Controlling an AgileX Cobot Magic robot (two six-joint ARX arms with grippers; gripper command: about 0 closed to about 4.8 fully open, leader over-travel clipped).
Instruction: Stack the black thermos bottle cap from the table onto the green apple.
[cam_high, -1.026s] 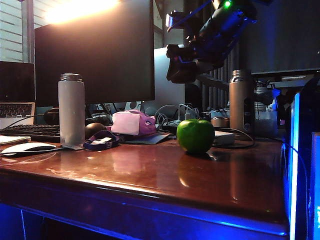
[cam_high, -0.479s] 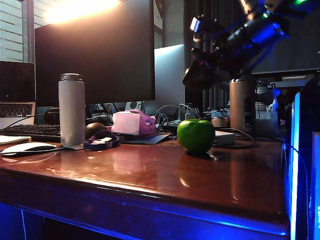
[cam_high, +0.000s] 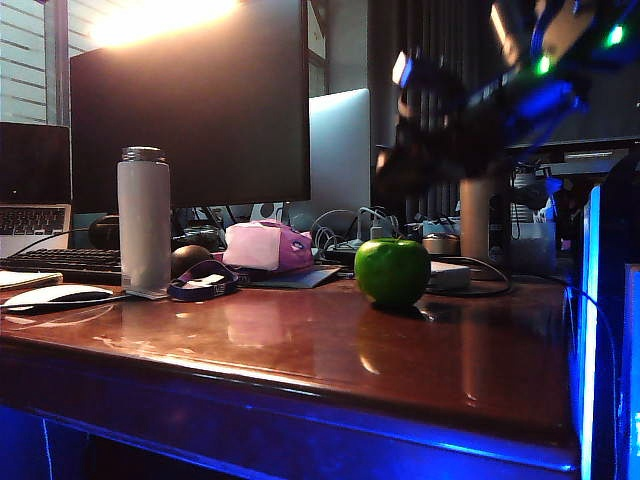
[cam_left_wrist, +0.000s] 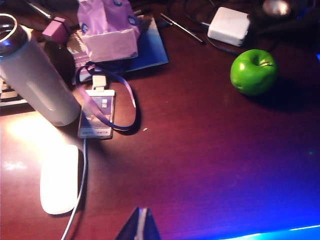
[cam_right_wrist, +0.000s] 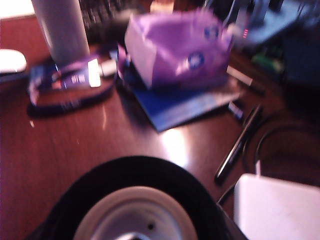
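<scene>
At the far left of the exterior view we note a white mouse (cam_high: 52, 296) on the table (cam_high: 300, 350), then a tall white thermos bottle (cam_high: 143, 218) standing upright without its cap. Just to its right lie a purple strap loop (cam_high: 203, 283) and a pink pouch (cam_high: 266, 246), behind them a dark monitor (cam_high: 190, 100). Right of centre the green apple (cam_high: 391, 271) sits on the table, nothing on top of it.

Above the apple, in the upper right of the frame, we find the right gripper (cam_high: 420, 150), blurred and clear of the table. Its wrist view shows the black thermos bottle cap (cam_right_wrist: 135, 205) filling the lower middle of the frame, pale inner face toward the camera, carried by that gripper with its jaws set wide around it.

The left gripper (cam_left_wrist: 139, 229) shows only as a dark tip at the lower edge of its wrist view, above bare table; its jaws are together.
</scene>
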